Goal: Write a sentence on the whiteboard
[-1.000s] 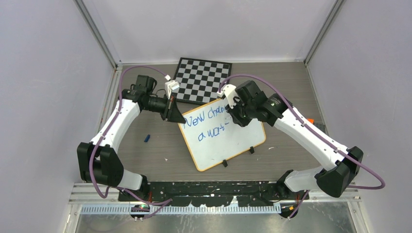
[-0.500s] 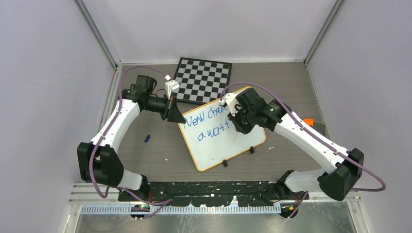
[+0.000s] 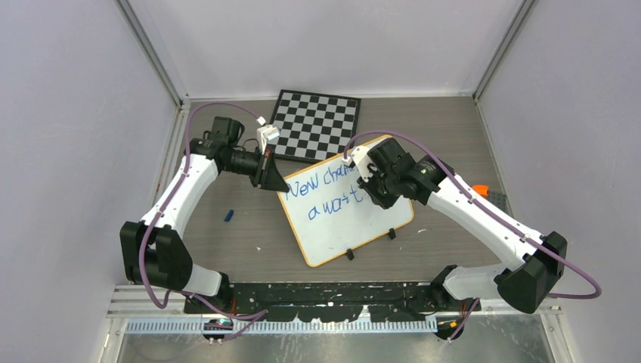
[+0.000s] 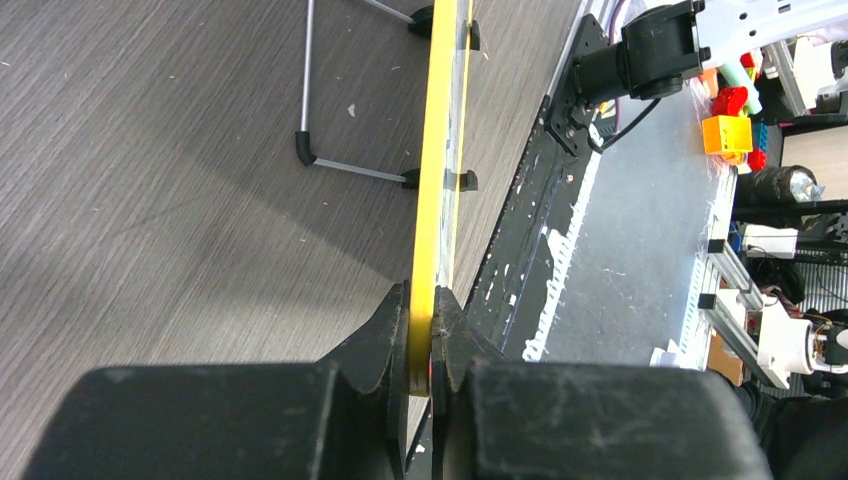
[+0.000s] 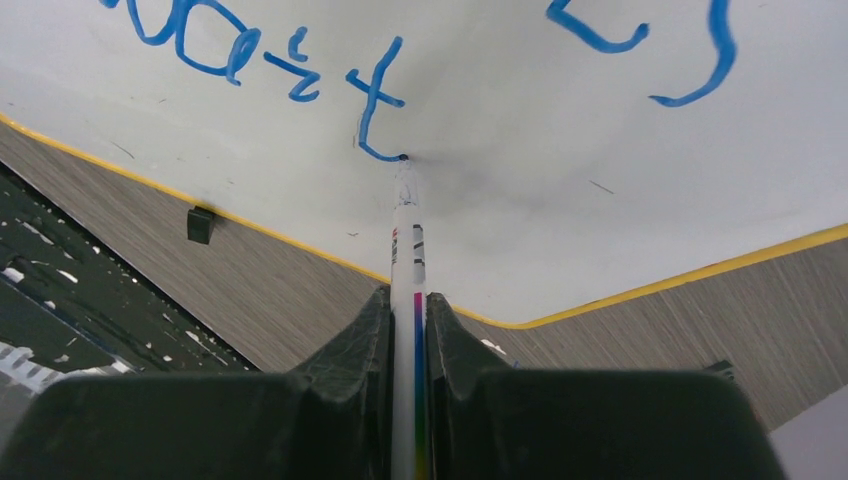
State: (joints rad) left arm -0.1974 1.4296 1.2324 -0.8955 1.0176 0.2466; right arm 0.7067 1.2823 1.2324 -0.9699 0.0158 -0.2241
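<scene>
The right claw (image 5: 407, 300) grips the pen (image 5: 404, 230), the left claw (image 4: 421, 300) pinches the board (image 3: 355, 227), and the blue words mid-frame look unfinished.

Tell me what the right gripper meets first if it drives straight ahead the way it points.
The whiteboard: the marker clamped in the right gripper has its tip on the white surface, at the foot of the blue t.

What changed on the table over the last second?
The right gripper, shut on the marker, moved toward the near edge of the whiteboard and completed a t on the second line of blue writing. The left gripper stays clamped on the whiteboard's rim; whiteboard and chessboard did not move.
</scene>
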